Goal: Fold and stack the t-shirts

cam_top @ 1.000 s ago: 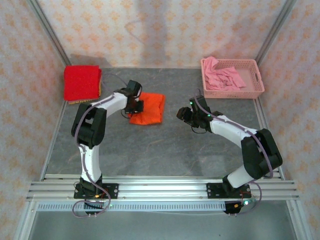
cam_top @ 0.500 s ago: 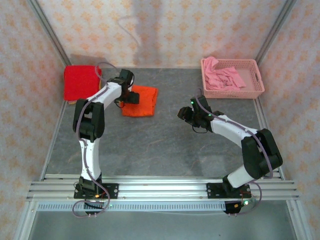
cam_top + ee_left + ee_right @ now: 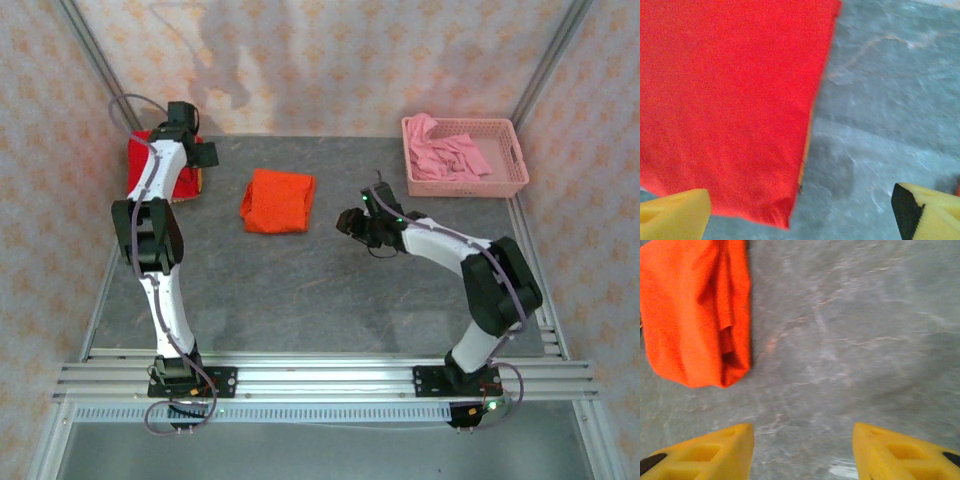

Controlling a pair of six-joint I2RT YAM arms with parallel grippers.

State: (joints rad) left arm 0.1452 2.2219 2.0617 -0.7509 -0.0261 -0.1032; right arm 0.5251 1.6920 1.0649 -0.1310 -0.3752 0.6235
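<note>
Shirts folded but not yet stacked, both end effectors empty

Seen from above, the orange t-shirt [image 3: 278, 201] lies folded into a neat rectangle near the middle of the grey bench [image 3: 330, 300]. The red t-shirt [image 3: 143, 165] lies folded in the far left corner, well apart from it. Both are thin, soft cloth, so they are probably light and limp. A folded bundle is likely to sag or come open if pinched at a single loose layer. The safer hold looks like a thick folded edge, gripping all layers together.

The left end effector [image 3: 200, 157] hovers over the near right edge of the red t-shirt. Its yellow fingers [image 3: 672, 212] are spread wide with nothing between them. The right end effector [image 3: 350, 222] sits just right of the orange t-shirt, low over bare bench. Its jaws are partly apart and empty, and the cloth lies ahead and to its left.
</note>
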